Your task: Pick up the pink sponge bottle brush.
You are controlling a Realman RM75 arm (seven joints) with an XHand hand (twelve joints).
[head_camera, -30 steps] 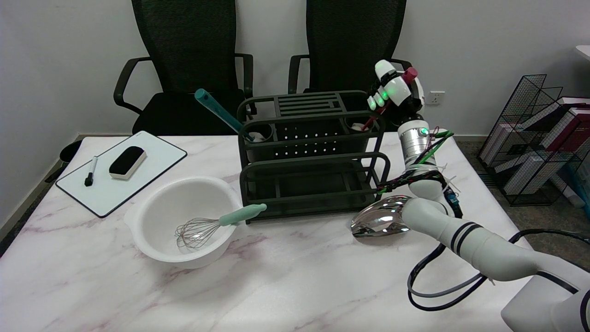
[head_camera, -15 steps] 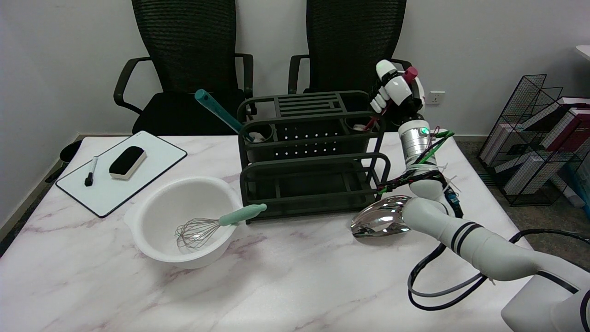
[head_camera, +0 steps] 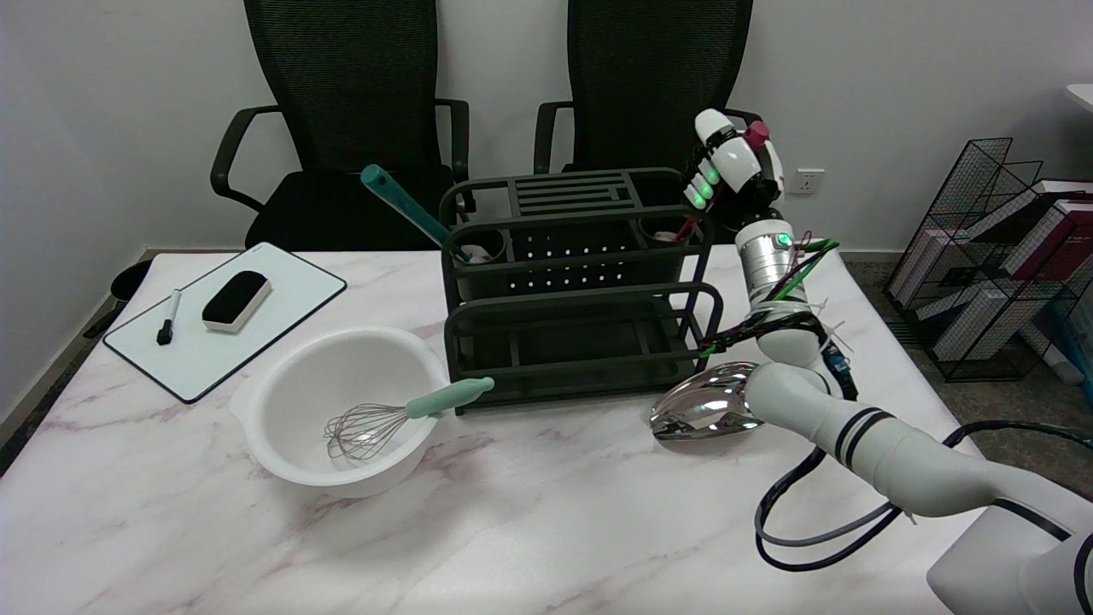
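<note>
We see the bottle brush (head_camera: 688, 224) standing tilted in the right-hand cup of the dark rack (head_camera: 581, 290), its dark red handle rising up and to the right, with the handle's end (head_camera: 756, 132) poking out above the right hand (head_camera: 727, 166). The hand is closed around the upper part of that handle, fingers wrapped on its left side, so we read it as grasping the brush. The sponge end sits down in the cup and is mostly hidden from us.

In the rack's left cup a teal-handled tool (head_camera: 408, 211) leans to the far left. Just near the rack on the right, a shiny metal ladle (head_camera: 704, 412) lies on the counter (head_camera: 529, 521), partly behind the arm. To the near left sits a white bowl (head_camera: 337, 410) with a whisk (head_camera: 401, 417) in it, its teal handle resting over the rim. At the far left lies a whiteboard (head_camera: 226, 316) carrying an eraser (head_camera: 236, 300) and a marker (head_camera: 168, 317).
</note>
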